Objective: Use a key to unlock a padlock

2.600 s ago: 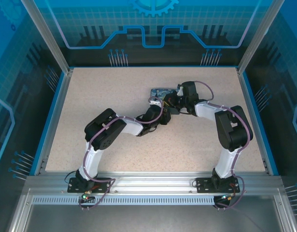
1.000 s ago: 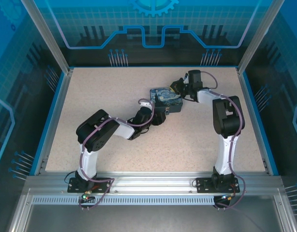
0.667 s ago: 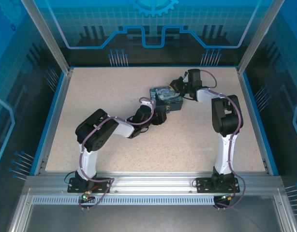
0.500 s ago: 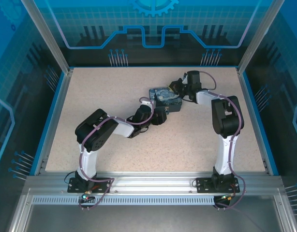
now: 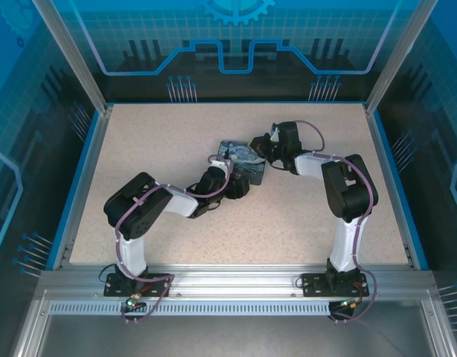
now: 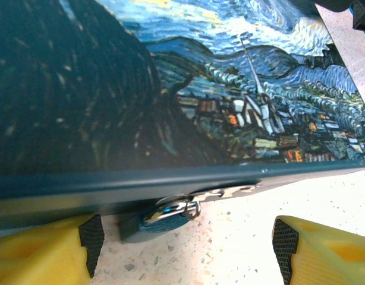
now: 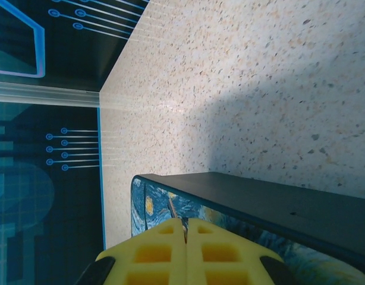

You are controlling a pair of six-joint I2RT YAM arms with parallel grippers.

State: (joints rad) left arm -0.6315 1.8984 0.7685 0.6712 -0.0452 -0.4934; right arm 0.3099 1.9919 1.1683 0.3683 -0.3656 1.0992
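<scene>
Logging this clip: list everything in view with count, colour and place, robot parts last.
tin box: one, blue-and-yellow swirly painting on its face, dark sides, mid-table between the two pincers
padlock: one, dark bluish-grey with a thin silvery shackle, hanging at the tin box's lower edge, seen from the left wrist
table: one, speckled beige, blue-edged
enclosure: one, blue printed panels on an aluminium frame, around the table
arms: two, black and white, left arm, right arm, both reaching to the tin box
left pincer: one, yellow fingers, open, straddling the padlock
right pincer: one, yellow fingers, closed together, at the tin box's far side
</scene>
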